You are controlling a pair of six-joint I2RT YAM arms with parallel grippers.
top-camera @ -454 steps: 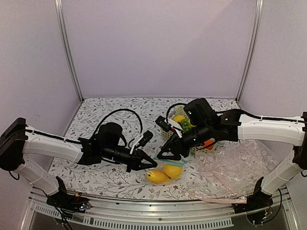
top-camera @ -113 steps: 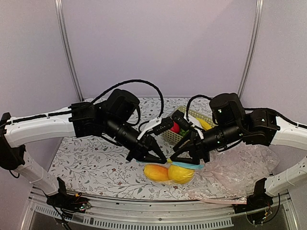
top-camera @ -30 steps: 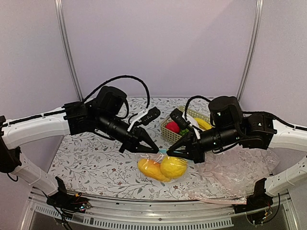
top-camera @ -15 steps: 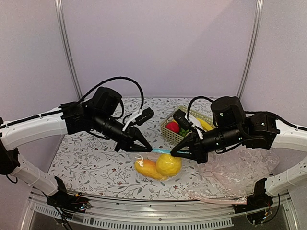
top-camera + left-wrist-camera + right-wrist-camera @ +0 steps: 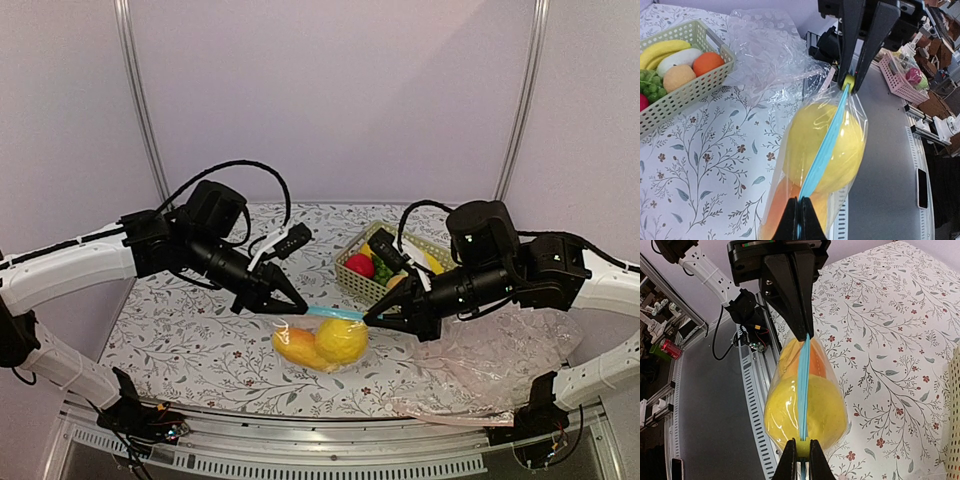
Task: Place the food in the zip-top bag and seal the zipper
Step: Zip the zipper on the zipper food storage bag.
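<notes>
The zip-top bag hangs above the table, stretched between both grippers. Inside it are the food pieces, a rounded yellow fruit and a longer orange-yellow one. The zipper runs taut as a light blue strip along the top. My left gripper is shut on the zipper's left end. My right gripper is shut on a yellow-green slider at the zipper's other end. In the wrist views the zipper reads as one closed line over the yellow fruit.
A pale basket holding red, green, white and banana-shaped fruits stands behind the right gripper. A large clear plastic sheet lies crumpled at the front right. The table's front edge with a metal rail is just below the bag.
Both grippers have risen with the bag. They have moved apart, pulling the zipper taut, and the fruits now hang clear of the table.
</notes>
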